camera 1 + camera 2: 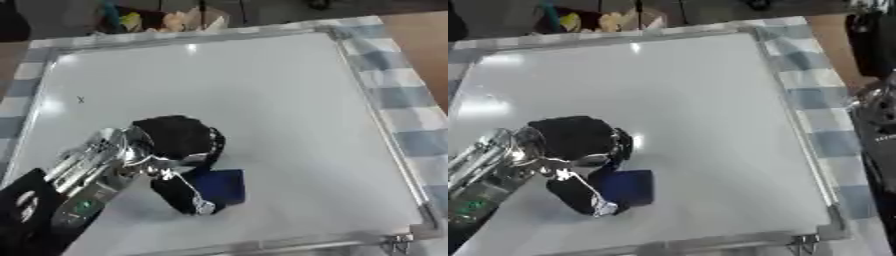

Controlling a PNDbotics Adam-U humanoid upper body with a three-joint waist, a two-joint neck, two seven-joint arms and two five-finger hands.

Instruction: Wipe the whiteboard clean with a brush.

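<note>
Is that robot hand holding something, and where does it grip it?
Yes: the left hand holds a dark blue brush at its left end, fingers curled over it.

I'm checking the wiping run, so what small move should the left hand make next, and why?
Probably slide the brush up and left across the whiteboard toward the small dark mark. The left hand is curled round the brush near the board's lower middle, and that mark near the left edge is the only writing visible. The right hand is visible at the right edge of the view.

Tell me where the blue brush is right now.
The blue brush lies on the whiteboard near its lower middle, held by the left robot hand.
</note>
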